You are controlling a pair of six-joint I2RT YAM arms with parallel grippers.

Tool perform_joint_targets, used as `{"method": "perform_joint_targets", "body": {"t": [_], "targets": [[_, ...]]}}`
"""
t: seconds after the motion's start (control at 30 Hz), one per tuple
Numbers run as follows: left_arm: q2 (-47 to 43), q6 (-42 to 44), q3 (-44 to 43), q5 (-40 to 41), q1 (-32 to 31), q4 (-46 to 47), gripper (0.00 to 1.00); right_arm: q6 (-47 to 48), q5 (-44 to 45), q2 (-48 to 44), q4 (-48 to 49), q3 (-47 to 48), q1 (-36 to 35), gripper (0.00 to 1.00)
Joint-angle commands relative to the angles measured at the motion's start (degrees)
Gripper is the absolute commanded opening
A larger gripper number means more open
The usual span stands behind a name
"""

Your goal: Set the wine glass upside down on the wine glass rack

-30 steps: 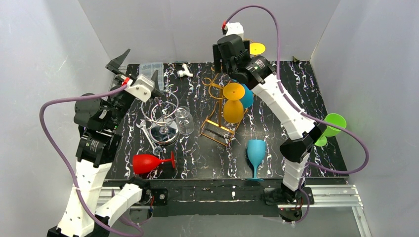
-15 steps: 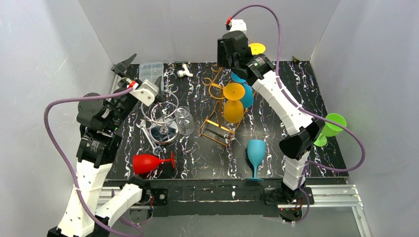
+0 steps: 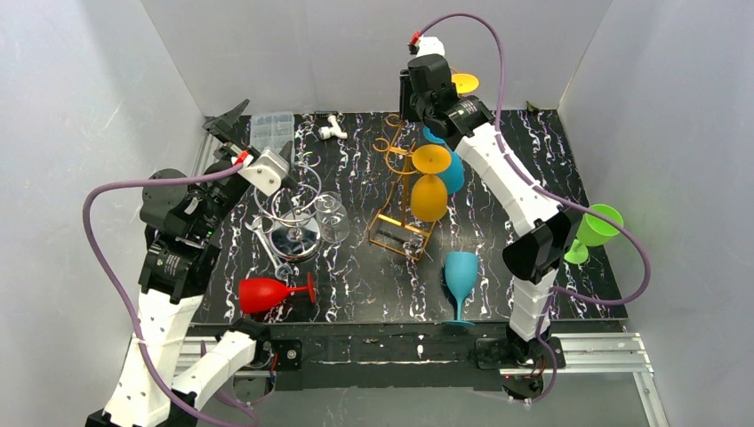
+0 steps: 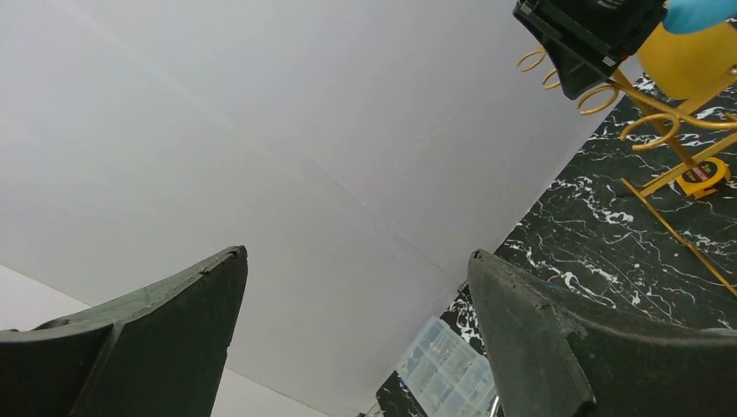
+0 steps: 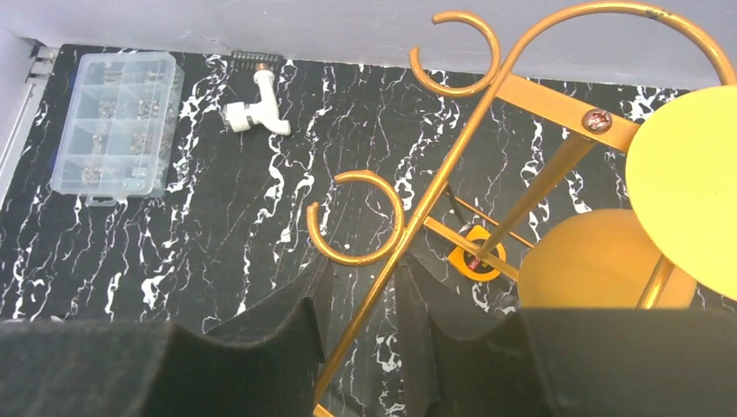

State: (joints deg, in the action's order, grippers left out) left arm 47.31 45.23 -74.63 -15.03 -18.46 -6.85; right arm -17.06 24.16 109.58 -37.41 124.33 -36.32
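Note:
The gold wire wine glass rack [image 3: 398, 233] stands mid-table with an orange glass [image 3: 429, 197] and a blue glass [image 3: 452, 173] hanging upside down on it. A teal wine glass [image 3: 461, 276] lies on its side near the front, and a red one [image 3: 267, 292] lies on its side at front left. My right gripper [image 5: 363, 287] is up at the rack's top, its narrowed jaws astride a slanted gold bar [image 5: 408, 239] with a small gap on each side. High over the back left, my left gripper [image 4: 356, 261] stays wide open and empty.
Clear glasses [image 3: 331, 216] and a shiny metal piece [image 3: 296, 240] sit left of the rack. A green glass [image 3: 596, 227] is at the table's right edge. A clear parts box [image 3: 272, 126] and a white fitting [image 3: 332, 130] lie at the back.
My right gripper's jaws have narrowed around the rack's bar, and the rack with its hanging glasses has shifted slightly to the right. The left arm has swung a little rightward, still open.

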Motion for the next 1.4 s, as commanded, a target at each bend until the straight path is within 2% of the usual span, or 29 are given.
{"method": "perform_joint_targets", "body": {"t": [0.0, 0.1, 0.23, 0.43, 0.67, 0.87, 0.9, 1.07, 1.37], "targets": [[-1.1, 1.0, 0.8, -1.7, 0.3, 0.2, 0.98, 5.3, -6.2, 1.4, 3.2, 2.2, 3.7, 0.32], [-1.1, 1.5, 1.3, -1.9, 0.3, 0.3, 0.98, 7.3, -12.9, 1.1, 5.1, 2.4, 6.6, 0.29], [-0.8, 1.5, 1.4, -2.4, 0.3, 0.0, 0.98, 12.2, -26.1, 2.5, 5.7, 4.8, 9.9, 0.31], [-0.3, 1.8, 1.3, -2.7, 0.3, 0.0, 0.98, 19.9, -41.8, 6.2, 0.6, 10.1, 13.3, 0.35], [0.7, 2.2, 0.8, -3.2, 0.3, -0.1, 0.98, 25.2, -60.4, 7.7, 1.2, 12.2, 17.2, 0.4], [1.8, 2.7, 0.3, -3.6, 0.3, -0.4, 0.98, 24.7, -76.9, 8.6, 3.1, 13.1, 21.6, 0.39], [2.0, 2.7, 0.3, -3.6, 0.3, -0.4, 0.98, 24.5, -78.4, 8.5, 3.6, 13.0, 21.9, 0.42], [2.4, 2.8, 0.3, -3.9, 0.2, -0.4, 0.98, 23.6, -74.3, 7.3, 4.8, 12.4, 21.9, 0.72], [2.2, 2.4, 0.9, -4.2, 0.3, -0.4, 0.98, 24.7, -60.3, 1.1, 5.0, 11.0, 19.2, 0.95]]}}
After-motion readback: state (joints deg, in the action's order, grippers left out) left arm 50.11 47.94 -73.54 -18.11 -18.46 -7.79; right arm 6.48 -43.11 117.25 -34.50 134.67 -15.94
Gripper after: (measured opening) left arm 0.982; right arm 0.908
